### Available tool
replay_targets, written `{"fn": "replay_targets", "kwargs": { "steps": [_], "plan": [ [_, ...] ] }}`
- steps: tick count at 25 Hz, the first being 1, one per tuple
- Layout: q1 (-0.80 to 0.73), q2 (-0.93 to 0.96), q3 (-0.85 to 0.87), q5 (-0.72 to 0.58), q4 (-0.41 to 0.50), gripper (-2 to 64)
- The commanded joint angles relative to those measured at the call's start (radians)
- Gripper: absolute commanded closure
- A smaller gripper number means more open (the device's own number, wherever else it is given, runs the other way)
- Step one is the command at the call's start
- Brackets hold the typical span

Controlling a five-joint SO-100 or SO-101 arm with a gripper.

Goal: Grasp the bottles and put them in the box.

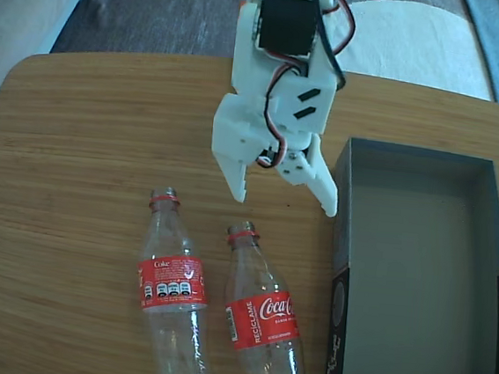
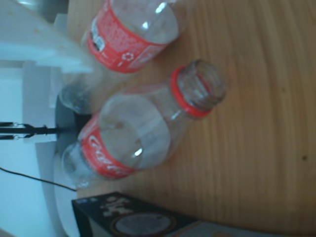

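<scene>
Two clear Coca-Cola bottles with red labels lie on the wooden table, necks toward the arm: the left bottle (image 1: 168, 294) and the right bottle (image 1: 263, 321). In the wrist view the right bottle (image 2: 143, 133) fills the middle, its open neck pointing right, and the left bottle (image 2: 131, 32) shows at the top. The dark box (image 1: 418, 274), grey inside, sits right of the bottles with nothing in it; its corner (image 2: 128, 217) shows at the bottom of the wrist view. My white gripper (image 1: 285, 201) hangs open above the table, just beyond the right bottle's neck, holding nothing.
The round-cornered wooden table (image 1: 65, 178) has bare room left of the bottles. Beyond its far edge are grey and white cushions (image 1: 405, 38). A thin black cable (image 2: 29, 177) and a stand show at the left of the wrist view.
</scene>
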Motion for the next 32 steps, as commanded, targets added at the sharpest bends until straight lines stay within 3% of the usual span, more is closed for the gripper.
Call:
{"fn": "replay_targets", "kwargs": {
  "steps": [1, 5, 14, 18, 23, 32],
  "plan": [
    [-0.038, -0.005, -0.032, -0.003, -0.005, 10.0],
    [-0.126, -0.043, -0.005, 0.009, -0.015, 11.9],
    [-0.15, -0.181, -0.014, -0.006, -0.202, 11.8],
    [-0.13, -0.183, -0.002, -0.021, -0.202, 11.8],
    [-0.023, -0.181, 0.032, -0.222, -0.189, 11.8],
    [0.086, -0.181, 0.034, -0.344, -0.187, 11.8]
  ]
}}
